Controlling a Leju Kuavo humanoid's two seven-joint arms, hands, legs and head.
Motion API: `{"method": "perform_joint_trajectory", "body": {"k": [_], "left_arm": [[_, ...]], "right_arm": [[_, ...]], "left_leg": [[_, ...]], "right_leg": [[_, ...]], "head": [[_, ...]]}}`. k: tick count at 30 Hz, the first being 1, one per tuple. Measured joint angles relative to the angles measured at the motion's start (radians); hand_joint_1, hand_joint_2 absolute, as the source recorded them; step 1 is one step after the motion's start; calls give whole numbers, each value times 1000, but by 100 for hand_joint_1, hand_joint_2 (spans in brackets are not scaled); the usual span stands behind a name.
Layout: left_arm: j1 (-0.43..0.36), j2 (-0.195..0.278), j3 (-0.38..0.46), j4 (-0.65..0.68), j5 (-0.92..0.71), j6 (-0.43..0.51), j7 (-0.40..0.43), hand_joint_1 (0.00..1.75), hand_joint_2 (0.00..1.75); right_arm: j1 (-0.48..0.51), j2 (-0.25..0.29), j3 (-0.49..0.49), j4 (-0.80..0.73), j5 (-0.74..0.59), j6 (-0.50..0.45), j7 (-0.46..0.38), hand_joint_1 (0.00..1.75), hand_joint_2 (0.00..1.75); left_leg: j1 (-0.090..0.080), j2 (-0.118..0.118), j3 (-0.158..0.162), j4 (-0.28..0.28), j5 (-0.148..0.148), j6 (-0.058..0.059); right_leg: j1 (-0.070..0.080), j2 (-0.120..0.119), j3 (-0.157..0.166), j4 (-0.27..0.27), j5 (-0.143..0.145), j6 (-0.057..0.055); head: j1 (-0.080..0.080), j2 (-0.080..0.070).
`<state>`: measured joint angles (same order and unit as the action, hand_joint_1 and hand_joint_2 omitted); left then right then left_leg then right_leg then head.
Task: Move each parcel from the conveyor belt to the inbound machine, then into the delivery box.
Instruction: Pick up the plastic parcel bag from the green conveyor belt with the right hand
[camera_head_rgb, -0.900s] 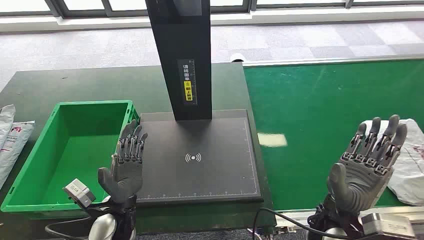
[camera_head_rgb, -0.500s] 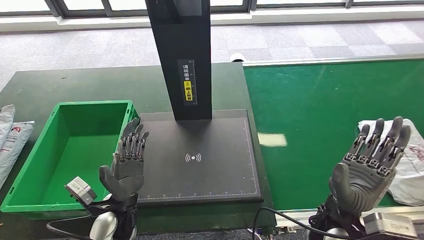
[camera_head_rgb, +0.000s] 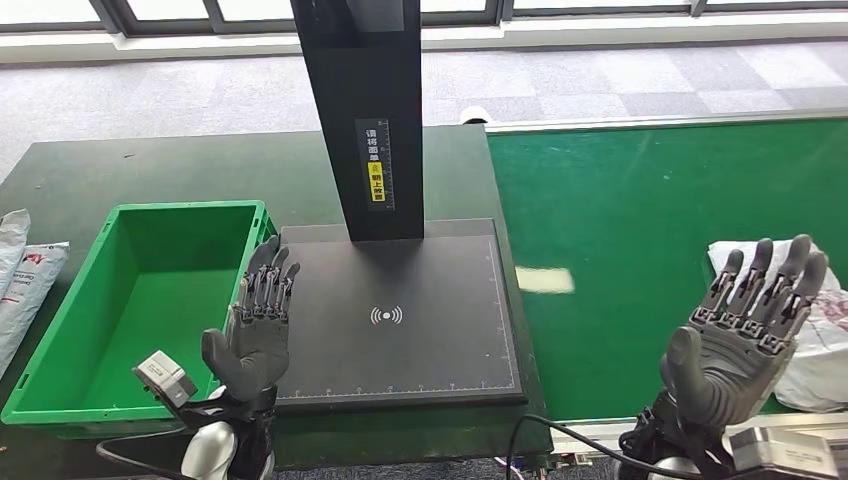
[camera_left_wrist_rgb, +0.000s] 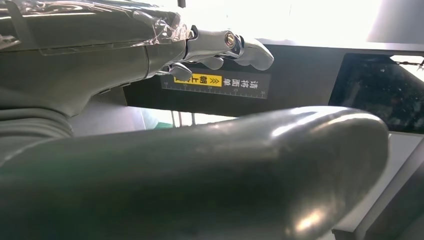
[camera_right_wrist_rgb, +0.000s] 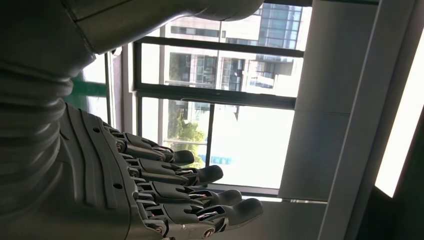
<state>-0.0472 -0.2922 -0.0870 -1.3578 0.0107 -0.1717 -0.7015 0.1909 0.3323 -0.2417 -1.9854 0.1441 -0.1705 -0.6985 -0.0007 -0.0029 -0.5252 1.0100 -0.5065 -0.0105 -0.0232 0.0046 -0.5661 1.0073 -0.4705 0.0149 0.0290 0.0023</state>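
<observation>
Right hand (camera_head_rgb: 745, 335), lower right: fingers spread, empty, raised before the white parcel (camera_head_rgb: 815, 340) on the green conveyor belt (camera_head_rgb: 650, 220). Left hand (camera_head_rgb: 255, 330), lower left: likewise empty, fingers apart. Step: first pickup; next, reach and grip parcel. Inbound machine (camera_head_rgb: 400, 310), centre; delivery box (camera_head_rgb: 60, 330), left.

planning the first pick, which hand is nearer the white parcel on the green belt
Right. The right hand is raised, open, right in front of the white parcel on the conveyor belt. The left hand is open far across, between the green delivery box and the inbound machine.
</observation>
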Motion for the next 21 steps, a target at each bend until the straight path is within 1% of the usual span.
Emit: {"method": "perform_joint_trajectory", "body": {"k": [7,10,12,14,17,19,21], "left_arm": [[-9,0,0,14,0,2,0,0,0],[-10,0,0,16,0,8,0,0,0],[-8,1,0,12,1,16,0,0,0],[2,2,0,-5,5,24,0,0,0],[46,11,10,-63,24,30,0,0,0],[92,17,29,-116,33,23,-1,0,0],[136,18,48,-166,28,15,-2,0,0]], "right_arm": [[0,0,-1,0,2,4,0,0,175],[-4,0,-6,2,22,-23,4,0,175],[-18,0,-23,16,61,-44,30,0,175],[-40,0,-57,50,145,-46,65,0,175],[-65,-12,-110,128,271,-61,73,0,175],[-68,-38,-126,199,296,-102,60,0,175],[-69,-65,-131,263,335,-158,66,0,175]], "left_leg": [[0,0,0,0,0,0],[0,0,0,0,0,0],[0,0,-1,0,0,0],[0,0,-4,0,0,0],[0,0,-8,0,-1,0],[0,-1,-5,0,-1,0],[0,-1,-3,0,-1,0]], "right_leg": [[0,0,0,0,0,0],[0,0,0,0,0,0],[0,0,0,0,0,0],[0,0,1,0,0,0],[0,0,1,0,-1,0],[0,0,0,0,-1,0],[0,-1,-2,0,-1,0]], "head": [[0,0],[0,0],[0,0],[0,0],[0,0],[0,0],[0,0]]}}
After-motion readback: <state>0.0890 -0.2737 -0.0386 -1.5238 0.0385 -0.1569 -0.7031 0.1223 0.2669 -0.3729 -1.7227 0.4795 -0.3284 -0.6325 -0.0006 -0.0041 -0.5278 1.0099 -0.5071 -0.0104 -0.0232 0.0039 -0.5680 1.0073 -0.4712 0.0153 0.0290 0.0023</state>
